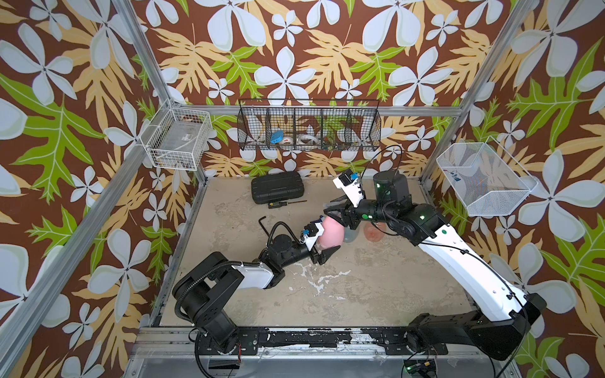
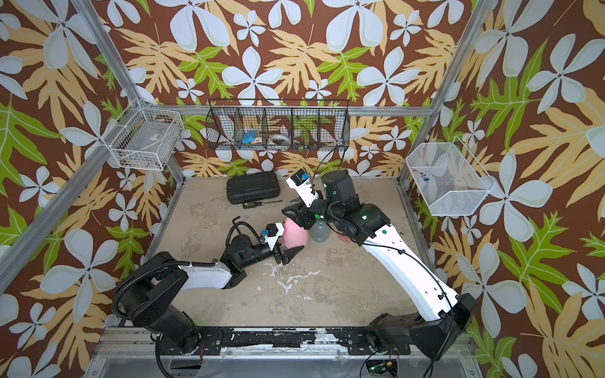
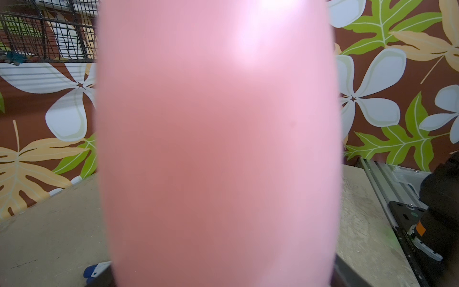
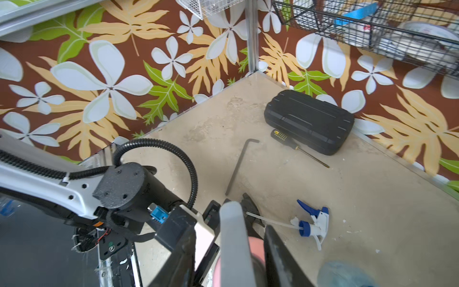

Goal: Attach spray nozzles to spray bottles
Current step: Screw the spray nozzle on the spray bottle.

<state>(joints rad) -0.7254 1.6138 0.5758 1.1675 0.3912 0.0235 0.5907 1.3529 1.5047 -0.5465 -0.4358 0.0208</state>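
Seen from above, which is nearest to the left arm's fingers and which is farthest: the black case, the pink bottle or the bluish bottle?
1. pink bottle, between the fingers of the left gripper.
2. bluish bottle, just beside it, toward the right arm.
3. black case, far back by the wall.

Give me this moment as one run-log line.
left gripper: grips pink bottle | right gripper: at pink-grey nozzle over bottle, grip unclear | white-blue nozzle: on table
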